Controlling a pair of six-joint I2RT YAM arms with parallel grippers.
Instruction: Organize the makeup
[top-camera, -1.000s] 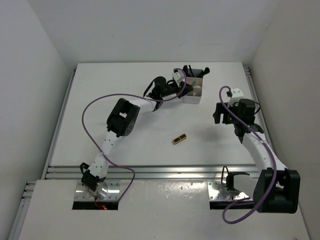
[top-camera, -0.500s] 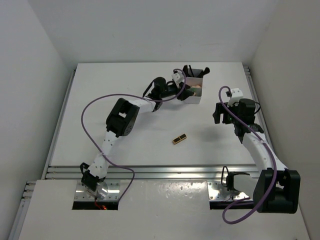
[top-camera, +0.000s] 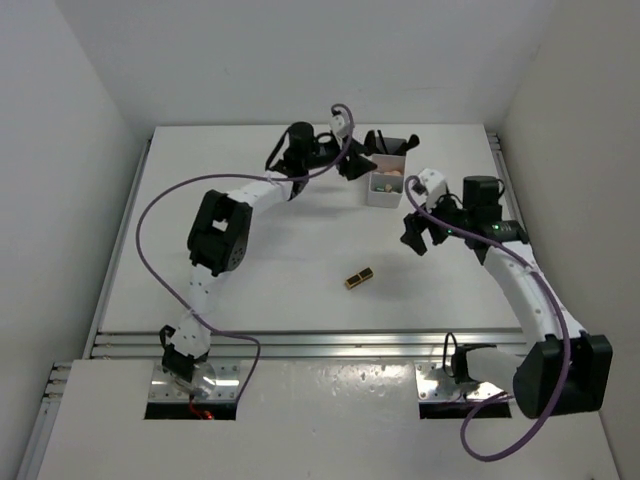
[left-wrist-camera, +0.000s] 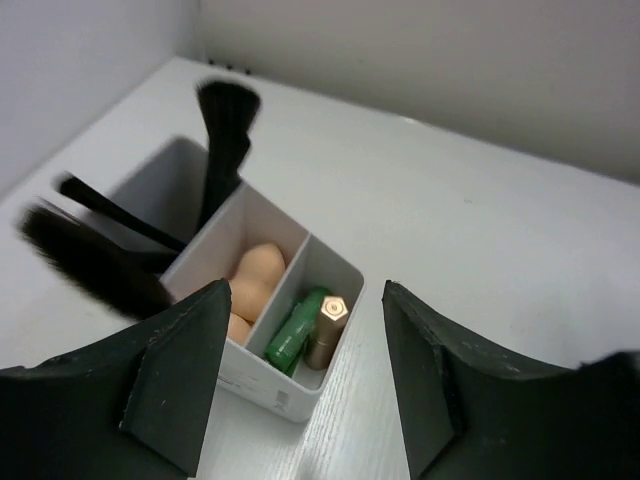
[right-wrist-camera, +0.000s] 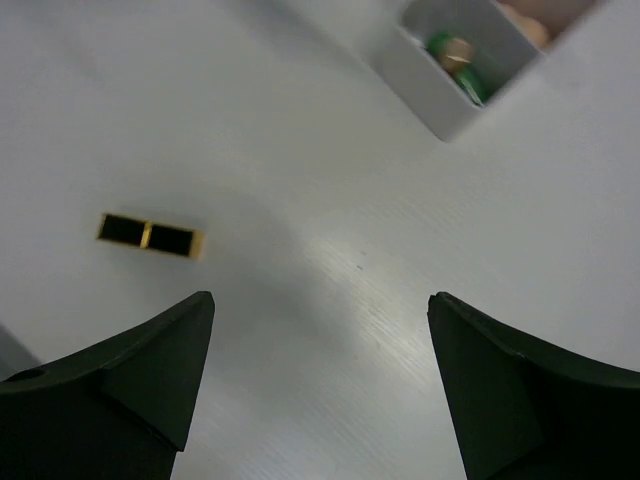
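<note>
Left gripper (left-wrist-camera: 305, 290) has backed off the white box (left-wrist-camera: 290, 395) since half a second ago. It was right over the near compartment; now it sits up and to the left of the box, jaws wide, nothing between them. So the drop looks done.

The wrist view shows the box is loaded:
- black brushes (left-wrist-camera: 225, 130) and a thin black stick (left-wrist-camera: 115, 215) stand in the far compartment
- peach sponges (left-wrist-camera: 258, 272) are in the middle one
- green tube (left-wrist-camera: 290, 335) and rose-gold tube (left-wrist-camera: 325, 325) lie side by side in the nearest one

Right gripper (right-wrist-camera: 320, 300) has moved too. A second ago it hung off by the right edge of the table (top-camera: 250, 270). Now the arm has swung in toward the centre, near the box's front corner. Jaws are spread wide and empty.

The gold-black lipstick (right-wrist-camera: 150, 236) lies flat on the bare table, well apart from the box. It has not shifted across the three top views. In the right wrist view it sits off to the left of the open jaws, not between them.

My read: the lipstick is the only piece I can see outside the box, so the task is nearly finished. The right arm looks to be lining up for it. It would need to travel further over, drop, and turn its jaws across the short side of the lipstick. The lipstick is low and flat, so the fingers may scrape the table or nudge it away.
</note>
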